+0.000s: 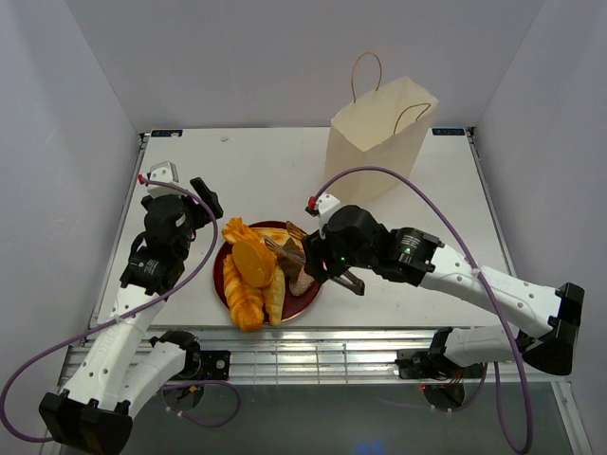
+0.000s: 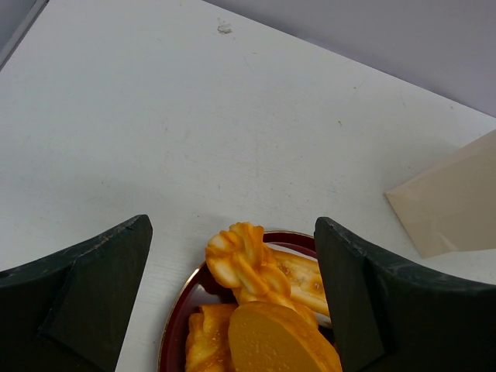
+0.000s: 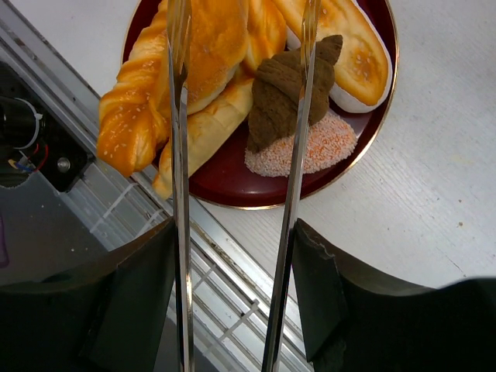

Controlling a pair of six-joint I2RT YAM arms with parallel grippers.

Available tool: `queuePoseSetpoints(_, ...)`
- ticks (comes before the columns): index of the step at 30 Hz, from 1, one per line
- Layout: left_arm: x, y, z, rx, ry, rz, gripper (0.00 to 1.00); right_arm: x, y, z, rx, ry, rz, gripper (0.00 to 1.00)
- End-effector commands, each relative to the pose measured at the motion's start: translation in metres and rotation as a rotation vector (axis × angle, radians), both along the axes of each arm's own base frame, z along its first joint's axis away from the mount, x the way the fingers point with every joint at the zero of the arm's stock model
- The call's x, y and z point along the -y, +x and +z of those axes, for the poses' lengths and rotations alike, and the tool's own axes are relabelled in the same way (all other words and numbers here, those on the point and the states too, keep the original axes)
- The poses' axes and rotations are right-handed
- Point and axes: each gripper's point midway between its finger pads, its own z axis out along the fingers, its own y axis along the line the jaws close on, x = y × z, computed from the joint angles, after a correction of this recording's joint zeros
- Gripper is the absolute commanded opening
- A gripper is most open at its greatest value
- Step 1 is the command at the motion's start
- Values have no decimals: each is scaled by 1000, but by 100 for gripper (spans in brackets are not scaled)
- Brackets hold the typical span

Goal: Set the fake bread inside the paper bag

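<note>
The bread (image 1: 252,273) lies heaped on the plate (image 3: 225,182) on the bench (image 1: 266,171), well apart from the upright bag (image 1: 379,142), while the right tool (image 3: 232,229) clenches tongs (image 3: 180,194) spread over the pile and the left tool (image 2: 232,229) gapes released nearby.

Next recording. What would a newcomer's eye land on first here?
The dark red plate piled with glossy fake bread sits at front centre. Next comes the right gripper holding metal tongs, one tong arm crossing a dark brown piece. The tall paper bag stands upright at the far side, right of centre.
</note>
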Motion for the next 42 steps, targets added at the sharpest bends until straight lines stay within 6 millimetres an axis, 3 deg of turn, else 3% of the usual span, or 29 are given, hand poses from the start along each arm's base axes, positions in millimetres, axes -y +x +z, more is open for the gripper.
queuePoseSetpoints(1, -2, -1, 1, 8, 11, 8, 96, -28, 2, 33, 45, 107, 48, 63)
queuePoseSetpoints(14, 0, -2, 3, 15, 2, -6, 96, -56, 7, 18, 30, 58, 69, 67)
queuePoseSetpoints(28, 3, -2, 2, 11, -1, -20, 96, -62, 15, -11, 12, -22, 31, 67)
queuePoseSetpoints(42, 4, -2, 3, 16, -4, -26, 96, -73, 5, -28, -54, -8, 65, 63)
